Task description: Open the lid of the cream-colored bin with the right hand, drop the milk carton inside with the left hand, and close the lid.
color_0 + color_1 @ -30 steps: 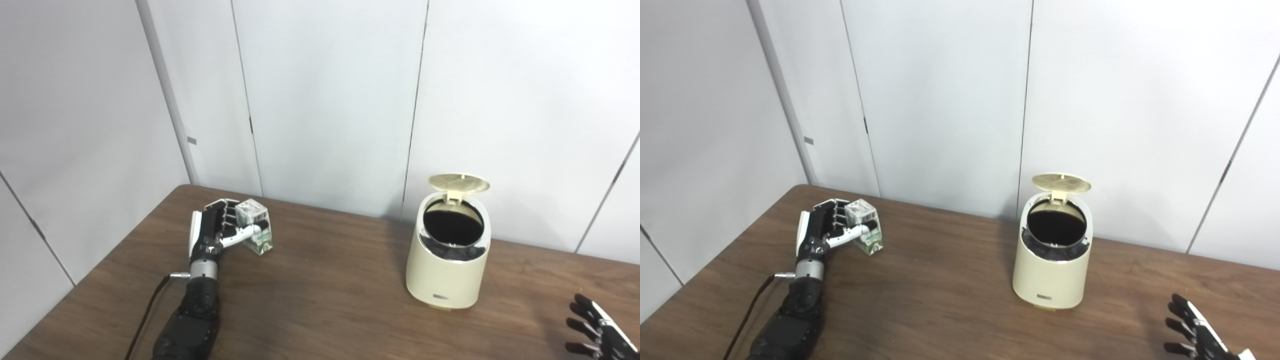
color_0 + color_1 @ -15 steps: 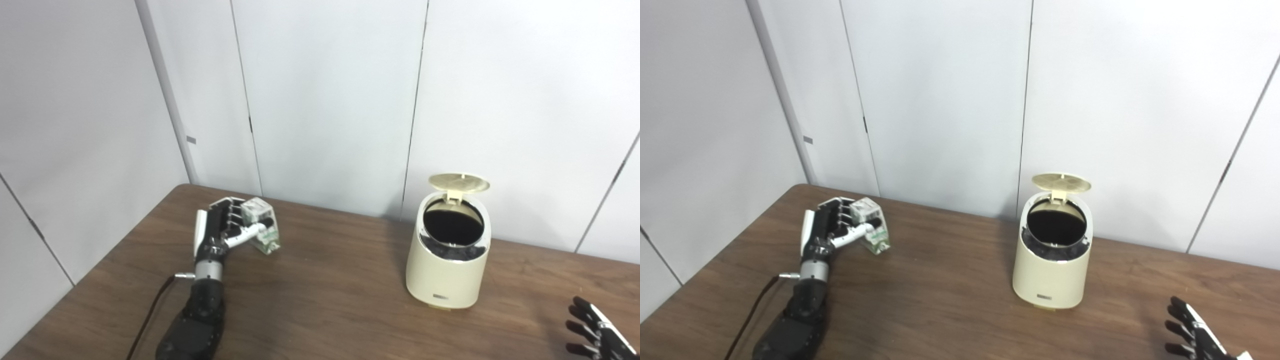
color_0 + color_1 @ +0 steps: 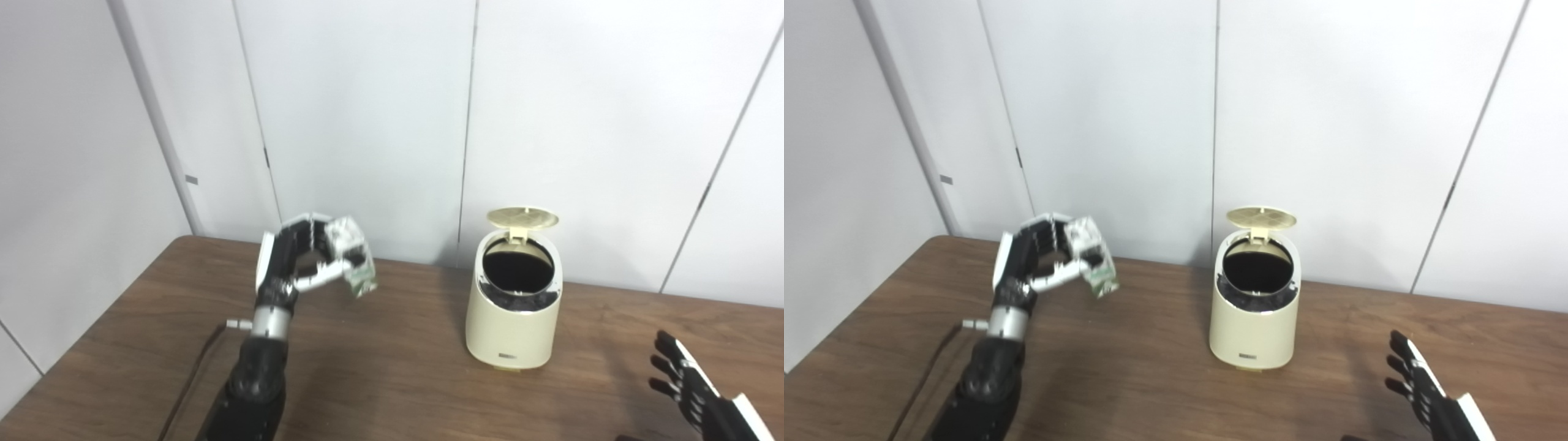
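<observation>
The left robot hand (image 3: 294,266) grips the milk carton (image 3: 354,257) between fingers and thumb, holding it raised above the wooden surface (image 3: 392,367), well to the left of the cream-colored bin (image 3: 513,309). The carton is tilted, its long axis slanting with the top leaning toward the hand and the bottom pointing down and to the right. The bin stands upright with its lid (image 3: 522,217) flipped up at the back. The right robot hand (image 3: 1424,392) hovers low at the right, fingers spread, holding nothing.
</observation>
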### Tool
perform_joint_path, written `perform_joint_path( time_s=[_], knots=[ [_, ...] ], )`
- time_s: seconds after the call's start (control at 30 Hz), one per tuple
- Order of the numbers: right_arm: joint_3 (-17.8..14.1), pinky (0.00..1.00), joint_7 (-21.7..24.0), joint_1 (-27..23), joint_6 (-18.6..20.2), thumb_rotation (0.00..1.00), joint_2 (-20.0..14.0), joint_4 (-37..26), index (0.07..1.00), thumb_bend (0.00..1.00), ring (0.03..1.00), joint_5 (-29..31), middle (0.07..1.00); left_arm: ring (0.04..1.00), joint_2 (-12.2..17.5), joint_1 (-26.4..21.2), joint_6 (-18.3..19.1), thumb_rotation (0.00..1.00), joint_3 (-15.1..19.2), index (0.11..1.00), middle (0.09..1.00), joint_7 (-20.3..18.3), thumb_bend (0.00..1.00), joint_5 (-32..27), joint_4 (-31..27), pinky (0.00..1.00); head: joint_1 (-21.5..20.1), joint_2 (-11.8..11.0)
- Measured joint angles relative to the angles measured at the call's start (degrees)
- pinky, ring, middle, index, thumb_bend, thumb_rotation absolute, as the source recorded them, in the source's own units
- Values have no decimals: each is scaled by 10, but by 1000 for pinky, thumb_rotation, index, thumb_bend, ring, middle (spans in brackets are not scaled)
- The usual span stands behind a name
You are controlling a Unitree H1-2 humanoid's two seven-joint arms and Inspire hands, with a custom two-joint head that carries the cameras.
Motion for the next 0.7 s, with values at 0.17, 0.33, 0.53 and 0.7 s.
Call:
perform_joint_path(
  time_s=[0.17, 0.33, 0.53, 0.7],
  knots=[
    [6, 856, -4, -1, 1, 155, 10, 0, 992, 742, 935, -18, 976, 443, -21, -12, 23, 0, -15, 505, 461, -25, 522, 3, -47, 395, -11, 3],
    [6, 890, -12, -1, -5, 228, 18, 15, 990, 760, 956, -21, 979, 432, -42, -22, 24, 0, -29, 506, 460, -40, 521, 19, -50, 390, -31, 4],
    [10, 872, -25, 1, -28, 261, 21, 28, 984, 754, 946, -36, 972, 430, -68, -36, 23, 0, -41, 501, 461, -48, 522, 30, -57, 393, -51, 6],
    [10, 882, -33, 1, -39, 297, 29, 42, 983, 775, 945, -40, 971, 431, -84, -41, 17, 0, -48, 500, 460, -60, 522, 30, -56, 394, -74, 7]
  ],
)
